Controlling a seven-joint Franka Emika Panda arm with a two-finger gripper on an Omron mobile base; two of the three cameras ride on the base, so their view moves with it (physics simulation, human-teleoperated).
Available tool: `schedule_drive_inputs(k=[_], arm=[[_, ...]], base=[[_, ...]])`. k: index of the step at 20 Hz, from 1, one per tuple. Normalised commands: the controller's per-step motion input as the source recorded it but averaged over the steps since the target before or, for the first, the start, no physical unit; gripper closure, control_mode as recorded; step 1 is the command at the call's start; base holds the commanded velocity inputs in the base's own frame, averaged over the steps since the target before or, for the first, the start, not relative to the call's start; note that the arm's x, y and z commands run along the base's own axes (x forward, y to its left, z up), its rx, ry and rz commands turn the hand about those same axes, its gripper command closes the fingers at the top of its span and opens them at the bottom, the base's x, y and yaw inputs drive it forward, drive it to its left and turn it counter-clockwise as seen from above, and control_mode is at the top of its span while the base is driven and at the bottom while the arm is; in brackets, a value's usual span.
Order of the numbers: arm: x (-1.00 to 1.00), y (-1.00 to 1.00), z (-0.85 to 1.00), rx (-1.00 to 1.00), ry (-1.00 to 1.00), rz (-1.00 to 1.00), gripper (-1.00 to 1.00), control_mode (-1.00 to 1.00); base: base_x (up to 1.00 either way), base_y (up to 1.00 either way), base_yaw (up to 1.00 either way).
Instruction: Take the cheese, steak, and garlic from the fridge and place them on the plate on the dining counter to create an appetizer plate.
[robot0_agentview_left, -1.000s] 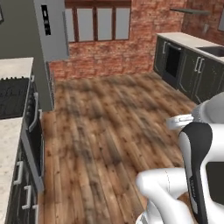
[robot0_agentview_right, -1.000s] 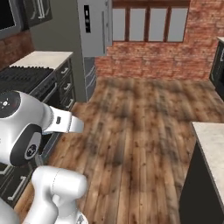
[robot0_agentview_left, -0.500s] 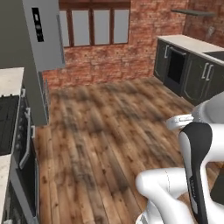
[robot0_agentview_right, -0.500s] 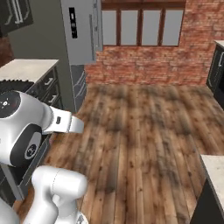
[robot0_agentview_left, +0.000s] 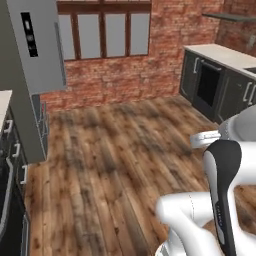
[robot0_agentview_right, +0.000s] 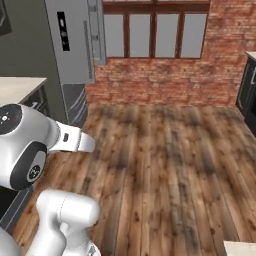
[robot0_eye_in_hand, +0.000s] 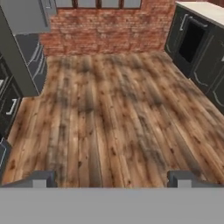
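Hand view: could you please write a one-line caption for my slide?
Open pincer over bare wooden floor, the grey fridge ahead at left, dark cabinets at right.

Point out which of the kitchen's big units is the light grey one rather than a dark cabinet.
The fridge: the tall light grey unit left of the window, with a black panel on its door. The cabinets opposite are dark.

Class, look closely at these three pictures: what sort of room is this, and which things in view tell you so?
Most likely a home kitchen. A tall grey fridge stands on the left, dark cabinets under a pale counter line the right wall, and a brick wall with windows closes off the wooden floor.
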Motion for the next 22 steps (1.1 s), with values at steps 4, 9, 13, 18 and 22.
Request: schedule_drive_inputs(k=[4,9,13,18,22], arm=[[0.00,0.00,0.00,0.00,0.00,0.00,-1.00,1.00],[0.00,0.00,0.00,0.00,0.00,0.00,-1.00,1.00],[0.00,0.00,0.00,0.00,0.00,0.00,-1.00,1.00],[0.00,0.00,0.00,0.00,0.00,0.00,-1.00,1.00],[0.00,0.00,0.00,0.00,0.00,0.00,-1.00,1.00]], base=[[1.00,-0.65,0.11],[1.00,-0.50,0.32],[1.00,-0.34,0.43],[1.00,-0.41,0.51],[1.00,-0.56,0.54]])
